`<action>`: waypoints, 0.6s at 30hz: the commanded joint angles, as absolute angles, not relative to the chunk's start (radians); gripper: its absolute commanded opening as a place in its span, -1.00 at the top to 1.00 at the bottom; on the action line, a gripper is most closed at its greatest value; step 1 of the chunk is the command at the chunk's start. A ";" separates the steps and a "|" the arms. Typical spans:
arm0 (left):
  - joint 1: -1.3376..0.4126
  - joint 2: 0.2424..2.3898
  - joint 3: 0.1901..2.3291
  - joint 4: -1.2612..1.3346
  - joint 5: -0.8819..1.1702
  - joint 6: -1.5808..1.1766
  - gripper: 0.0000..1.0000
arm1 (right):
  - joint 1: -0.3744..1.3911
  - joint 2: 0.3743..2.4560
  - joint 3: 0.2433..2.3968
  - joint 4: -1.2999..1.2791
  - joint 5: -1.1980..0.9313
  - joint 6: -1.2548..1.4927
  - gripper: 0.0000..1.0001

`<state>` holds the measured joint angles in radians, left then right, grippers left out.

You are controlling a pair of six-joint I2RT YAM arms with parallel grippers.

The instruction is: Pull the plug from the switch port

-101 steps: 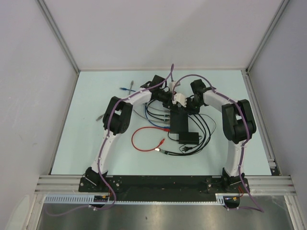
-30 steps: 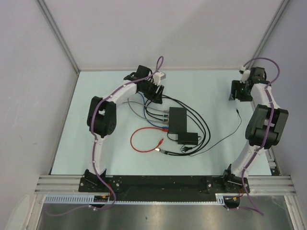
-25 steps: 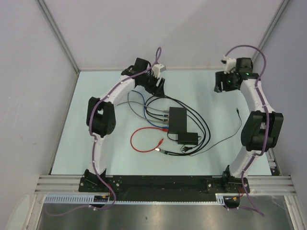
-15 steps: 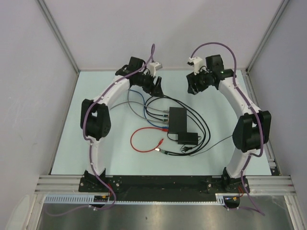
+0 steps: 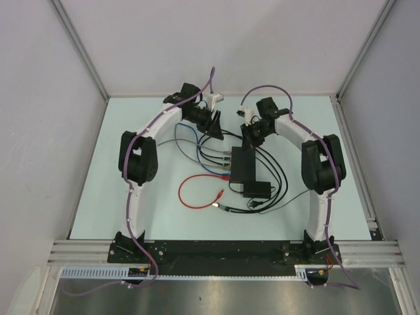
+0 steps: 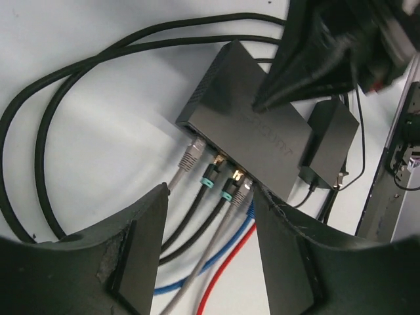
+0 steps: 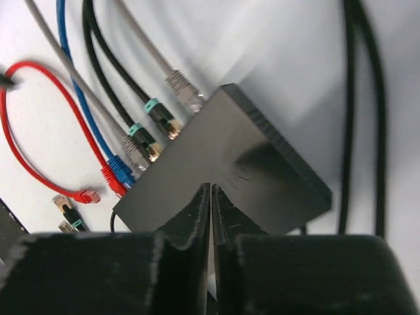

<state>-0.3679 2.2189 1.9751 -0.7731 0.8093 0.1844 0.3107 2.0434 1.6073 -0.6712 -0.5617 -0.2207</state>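
1. Black two-finger left gripper [image 6: 210,197] hangs wide open and empty, facing the grey cable plug [image 6: 191,152].
2. Flat black rectangular switch [image 6: 252,125] lies just beyond, sockets toward it.
3. Closed, empty right gripper [image 7: 210,189] hovers above the switch top; the pull should run straight out along the cable.

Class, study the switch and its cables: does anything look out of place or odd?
Yes. A red plug lies loose on the table, in no port, off the corner of the switch, and a teal-booted plug lies loose beside it.
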 commanded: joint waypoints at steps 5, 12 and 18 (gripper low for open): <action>-0.344 2.341 2.075 -0.714 0.916 0.048 -0.18 | 0.341 2.100 1.546 -0.676 -0.600 -0.227 0.94; -0.344 2.436 2.115 -0.657 0.928 0.008 -0.07 | 0.330 2.152 1.488 -0.683 -0.502 -0.265 1.00; -0.345 2.519 2.144 -0.640 0.989 0.008 -0.01 | 0.310 2.194 1.486 -0.791 -0.626 -0.379 1.00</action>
<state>-0.3462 2.4786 2.0834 -0.6720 0.9134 0.0261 0.3176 2.0953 1.5364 -0.6727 -0.6720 -0.2543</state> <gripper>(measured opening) 0.505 0.009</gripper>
